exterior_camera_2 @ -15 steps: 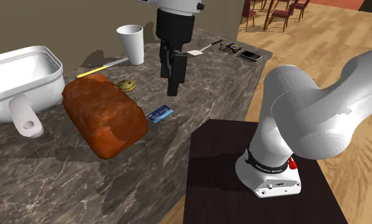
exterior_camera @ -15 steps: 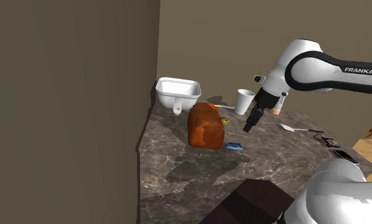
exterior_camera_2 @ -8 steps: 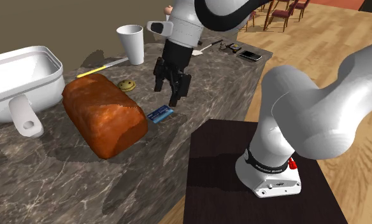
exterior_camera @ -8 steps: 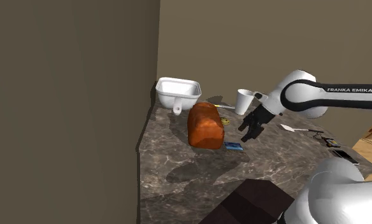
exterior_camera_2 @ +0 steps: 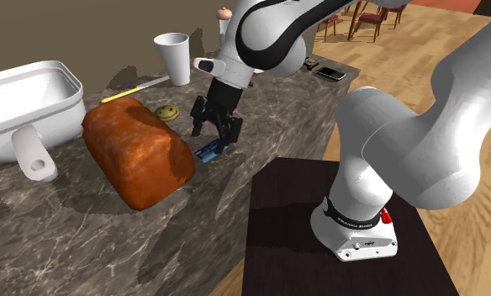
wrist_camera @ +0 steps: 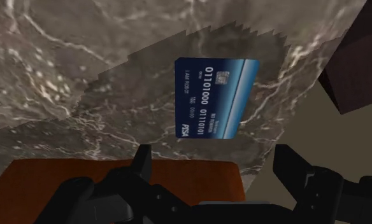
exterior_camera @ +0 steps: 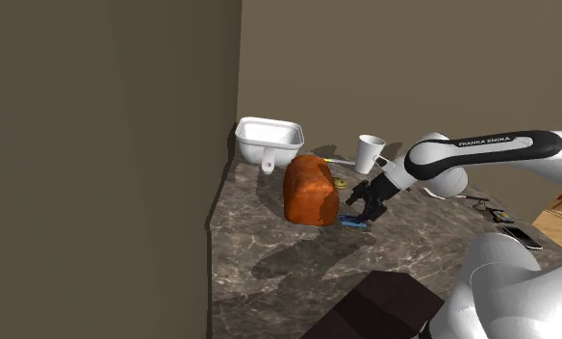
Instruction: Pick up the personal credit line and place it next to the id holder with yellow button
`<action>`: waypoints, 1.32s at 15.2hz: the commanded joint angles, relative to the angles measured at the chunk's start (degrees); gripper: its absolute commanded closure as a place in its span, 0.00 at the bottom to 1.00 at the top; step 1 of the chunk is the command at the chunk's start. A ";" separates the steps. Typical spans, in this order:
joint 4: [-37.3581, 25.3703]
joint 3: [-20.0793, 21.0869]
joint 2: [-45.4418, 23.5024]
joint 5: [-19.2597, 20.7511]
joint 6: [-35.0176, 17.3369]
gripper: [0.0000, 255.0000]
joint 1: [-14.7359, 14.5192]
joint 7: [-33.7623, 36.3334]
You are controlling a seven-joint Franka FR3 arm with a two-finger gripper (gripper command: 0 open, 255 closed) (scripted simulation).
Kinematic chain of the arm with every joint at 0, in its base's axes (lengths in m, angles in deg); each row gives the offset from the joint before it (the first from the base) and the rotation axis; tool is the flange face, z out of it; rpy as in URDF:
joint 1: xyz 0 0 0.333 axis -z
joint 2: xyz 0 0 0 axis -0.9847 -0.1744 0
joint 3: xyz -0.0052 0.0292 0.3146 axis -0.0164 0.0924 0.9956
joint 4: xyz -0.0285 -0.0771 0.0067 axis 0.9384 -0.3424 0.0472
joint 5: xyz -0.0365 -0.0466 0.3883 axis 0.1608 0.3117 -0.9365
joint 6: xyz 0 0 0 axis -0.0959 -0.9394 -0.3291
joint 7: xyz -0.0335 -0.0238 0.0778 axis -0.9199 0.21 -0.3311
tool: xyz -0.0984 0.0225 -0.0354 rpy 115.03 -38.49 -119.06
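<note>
**Spread black two-finger gripper [exterior_camera_2: 216,137] hovering over a flat blue credit card [wrist_camera: 216,95]**
The card lies near the front edge of the dark marbled stone counter [exterior_camera_2: 290,94], just beside the orange-brown loaf [exterior_camera_2: 139,155]. Being thin and flat, it may skid off that edge if a finger pushes it. It reads "01101000" and "PISA"; the arm reads "FRANKA EMIKA".

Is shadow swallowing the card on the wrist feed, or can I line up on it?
Wrist view: the blue card lies inside a jagged-edged shadow on the marbled counter, yet its white digits read clearly ahead of the open claw. Shoulder view: dim overall, the card a small blue patch beside the bread loaf. Second exterior view: brightest, no glare.
</note>
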 commanded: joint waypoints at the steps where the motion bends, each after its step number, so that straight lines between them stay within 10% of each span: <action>1: 0.36 -1.48 -1.47 -0.72 -2.45 0.00 -2.13 -0.79; 11: 0.82 -3.29 -3.24 -1.75 -5.37 0.00 -4.91 -1.52; 12: 0.82 -3.29 -3.24 -1.75 -5.37 1.00 -4.91 -1.52; 20: 0.84 -3.28 -3.24 -1.75 -5.39 1.00 -4.90 -1.51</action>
